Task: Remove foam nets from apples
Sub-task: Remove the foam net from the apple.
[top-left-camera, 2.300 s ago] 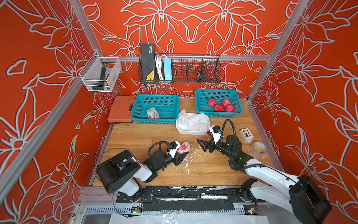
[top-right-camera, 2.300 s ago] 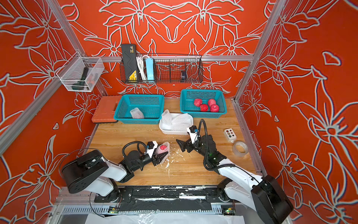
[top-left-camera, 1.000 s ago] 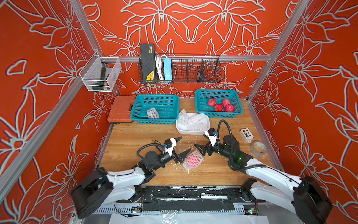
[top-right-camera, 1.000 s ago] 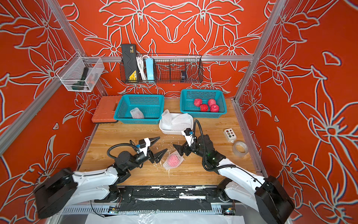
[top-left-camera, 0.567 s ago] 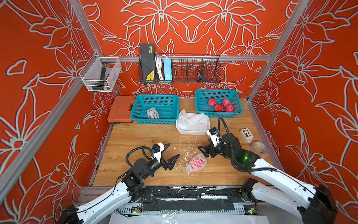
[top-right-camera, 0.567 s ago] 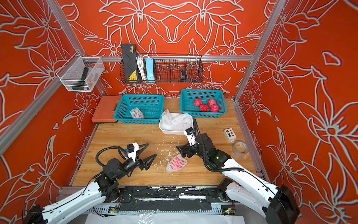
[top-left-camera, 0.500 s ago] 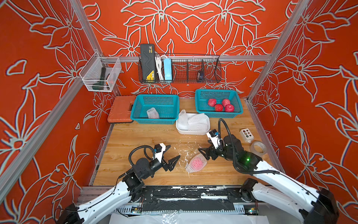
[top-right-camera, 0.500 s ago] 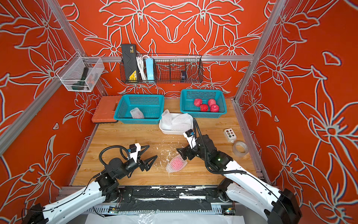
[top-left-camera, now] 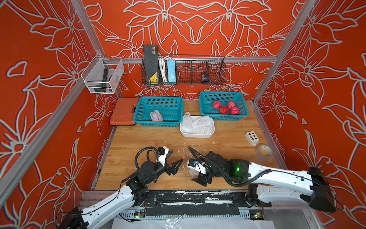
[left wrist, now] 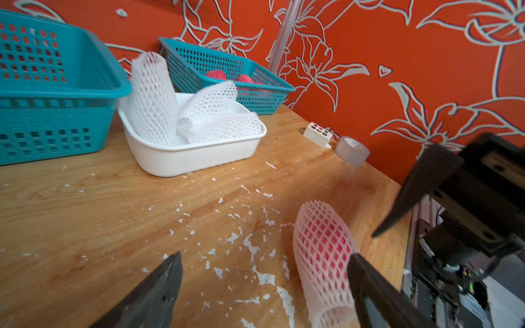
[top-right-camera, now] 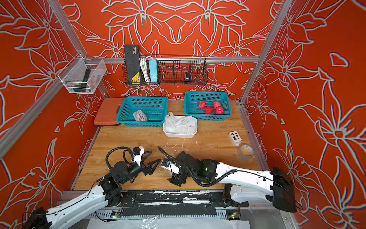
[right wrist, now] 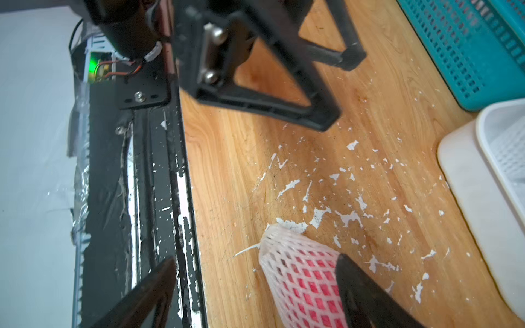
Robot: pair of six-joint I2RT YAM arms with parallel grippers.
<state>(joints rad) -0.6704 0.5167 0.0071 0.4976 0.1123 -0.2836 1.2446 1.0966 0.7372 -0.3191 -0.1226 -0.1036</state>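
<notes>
Black left gripper (left wrist: pixel 264 255) and right gripper (right wrist: pixel 255 258) face each other low over the table (left wrist: pixel 85 213), both spread wide, holding nothing. The red apple (left wrist: pixel 326 247) lies inside its white net (left wrist: pixel 318 215).

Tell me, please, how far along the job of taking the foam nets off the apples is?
Done: four bare apples sit in one teal basket. Three empty foam nets fill the white tray, and a fourth net lies in the other teal basket. In hand: one netted apple lies on the table, with the left gripper and right gripper open, neither gripping. Left: strip that net.
</notes>
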